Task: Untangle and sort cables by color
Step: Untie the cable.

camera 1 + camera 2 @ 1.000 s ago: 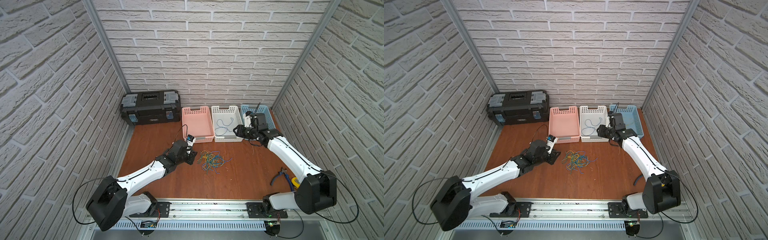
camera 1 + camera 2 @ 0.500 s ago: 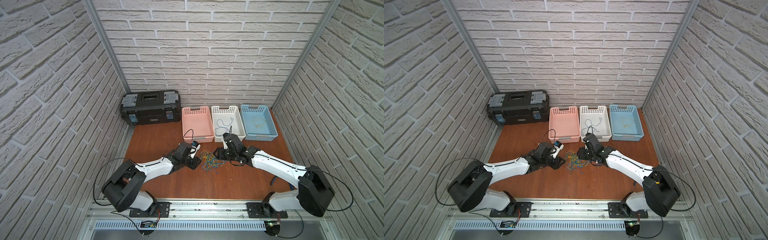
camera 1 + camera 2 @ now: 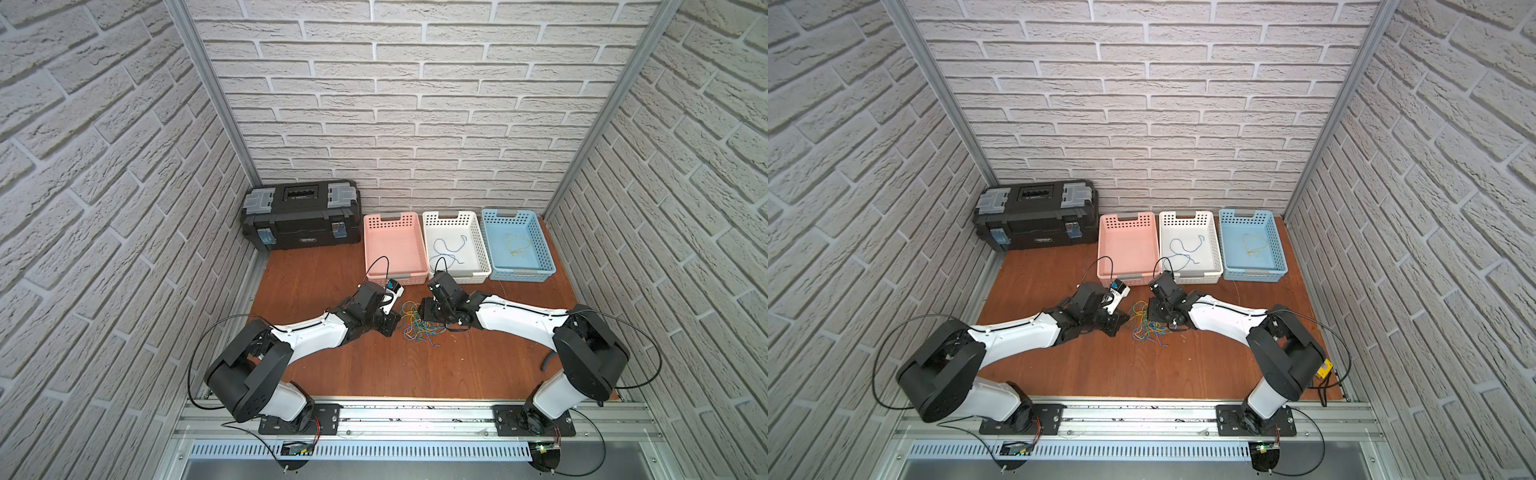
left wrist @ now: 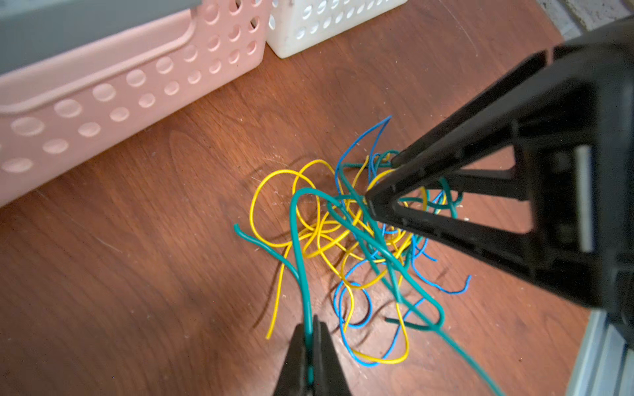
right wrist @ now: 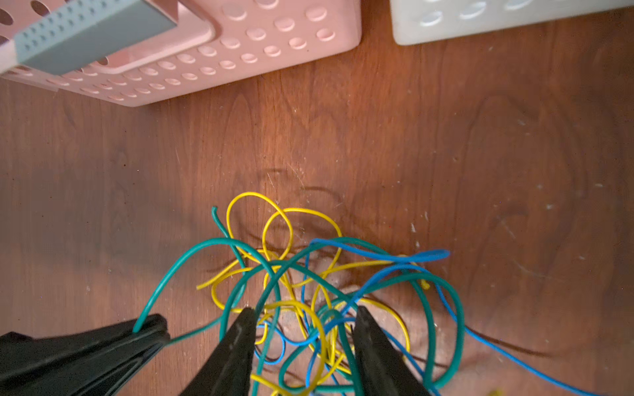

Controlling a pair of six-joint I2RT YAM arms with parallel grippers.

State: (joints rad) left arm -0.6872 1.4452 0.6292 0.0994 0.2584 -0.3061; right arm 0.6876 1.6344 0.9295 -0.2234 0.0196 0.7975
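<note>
- Your left gripper point(image 4: 311, 331) is clamped tight on one green cable point(image 4: 306, 295). It's pinched right at the tips, and the strand arches up and back into the pile.
- Your right gripper point(image 5: 303, 317) stands part-open, jaws straddling the middle of the tangle point(image 5: 308, 281). I can't see anything pinched between them.
- The tangle sits on the wooden table point(image 3: 478, 365) between the two grippers, just in front of the pink and white baskets. Yellow, blue and green strands are looped through one another.
- Done so far, by the look of it: a blue cable point(image 3: 453, 250) lies in the white basket point(image 3: 449, 215), and a thin yellow cable point(image 3: 515, 250) lies in the blue basket point(image 3: 511, 214).
- The pink basket point(image 3: 392, 249) looks empty, so no green is sorted yet. I'd judge that's where your pinched strand belongs.
- Left to do: most of it. Several strands of each colour are knotted together in the pile, so you're early in the job.
</note>
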